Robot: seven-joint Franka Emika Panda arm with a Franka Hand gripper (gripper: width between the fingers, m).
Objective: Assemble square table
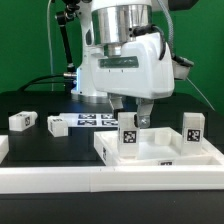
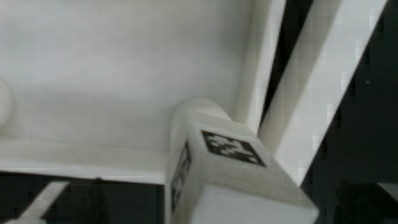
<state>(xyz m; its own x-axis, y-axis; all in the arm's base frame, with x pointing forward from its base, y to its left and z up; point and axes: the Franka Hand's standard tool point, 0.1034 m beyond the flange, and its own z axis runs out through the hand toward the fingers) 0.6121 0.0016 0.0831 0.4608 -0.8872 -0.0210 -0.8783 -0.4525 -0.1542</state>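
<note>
The white square tabletop [image 1: 165, 158] lies on the exterior view's right, its raised rim up. My gripper [image 1: 133, 122] hangs over its near left corner, shut on a white tagged leg [image 1: 128, 138] that stands upright inside the rim. In the wrist view that leg [image 2: 228, 165] fills the foreground between the dark fingers, over the tabletop's inner floor [image 2: 107, 70]. A second leg [image 1: 192, 127] stands upright at the tabletop's far right. Two more legs [image 1: 20, 121] [image 1: 57, 124] lie on the black table at the left.
The marker board [image 1: 95, 120] lies flat behind the tabletop, at the middle. A long white rail [image 1: 90, 185] runs along the front edge, with another white piece [image 1: 3, 148] at the far left. Cables hang behind the arm.
</note>
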